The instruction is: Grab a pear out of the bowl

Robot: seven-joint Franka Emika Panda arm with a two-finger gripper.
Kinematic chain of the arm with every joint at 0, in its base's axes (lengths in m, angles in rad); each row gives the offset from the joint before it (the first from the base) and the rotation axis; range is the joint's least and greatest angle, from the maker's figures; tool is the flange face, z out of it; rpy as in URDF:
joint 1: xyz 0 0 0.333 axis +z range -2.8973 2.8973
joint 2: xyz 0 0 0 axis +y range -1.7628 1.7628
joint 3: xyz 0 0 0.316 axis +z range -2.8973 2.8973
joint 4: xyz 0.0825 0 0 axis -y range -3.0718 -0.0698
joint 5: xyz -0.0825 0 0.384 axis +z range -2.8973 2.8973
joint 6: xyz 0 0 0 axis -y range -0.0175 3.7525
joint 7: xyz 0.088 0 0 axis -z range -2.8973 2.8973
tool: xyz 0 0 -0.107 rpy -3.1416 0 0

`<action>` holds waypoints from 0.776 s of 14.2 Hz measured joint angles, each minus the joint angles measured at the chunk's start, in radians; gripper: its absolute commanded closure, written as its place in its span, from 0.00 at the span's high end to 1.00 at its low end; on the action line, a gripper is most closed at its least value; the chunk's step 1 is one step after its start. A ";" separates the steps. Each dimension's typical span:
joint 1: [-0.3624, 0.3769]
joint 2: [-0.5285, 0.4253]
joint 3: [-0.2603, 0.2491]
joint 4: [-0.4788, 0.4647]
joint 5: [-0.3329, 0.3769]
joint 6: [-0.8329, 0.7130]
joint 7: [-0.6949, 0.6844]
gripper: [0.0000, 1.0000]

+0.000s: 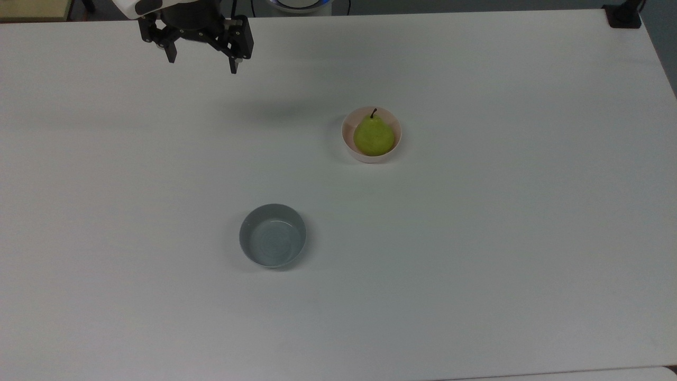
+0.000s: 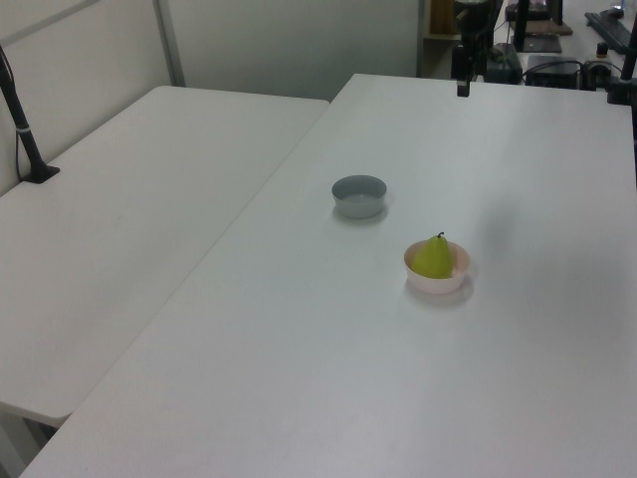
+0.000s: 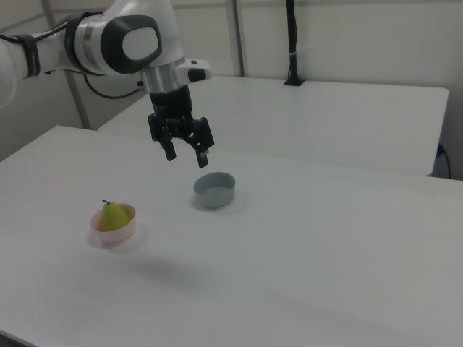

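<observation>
Gripper [image 1: 202,62] spread, empty, raised over the table. In the top view, pear [image 1: 374,136], sitting in the pink bowl [image 1: 349,143], lies toward four o'clock, well apart.

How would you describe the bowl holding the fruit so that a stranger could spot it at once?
Start at the big white table, where two small round bowls stand apart. The pale pink bowl lies toward the top view's right, farther up than the other. It alone holds a yellow-green pear; the grey-blue bowl holds nothing.
</observation>
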State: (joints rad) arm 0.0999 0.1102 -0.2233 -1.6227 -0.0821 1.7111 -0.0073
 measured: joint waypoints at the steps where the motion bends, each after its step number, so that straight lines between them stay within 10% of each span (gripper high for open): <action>1: 0.000 -0.001 0.000 0.000 0.000 -0.001 0.000 1.00; 11: 0.011 -0.001 -0.001 0.000 0.000 -0.002 0.000 1.00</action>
State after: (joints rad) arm 0.1104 0.1092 -0.2238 -1.6229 -0.0819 1.7091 -0.0073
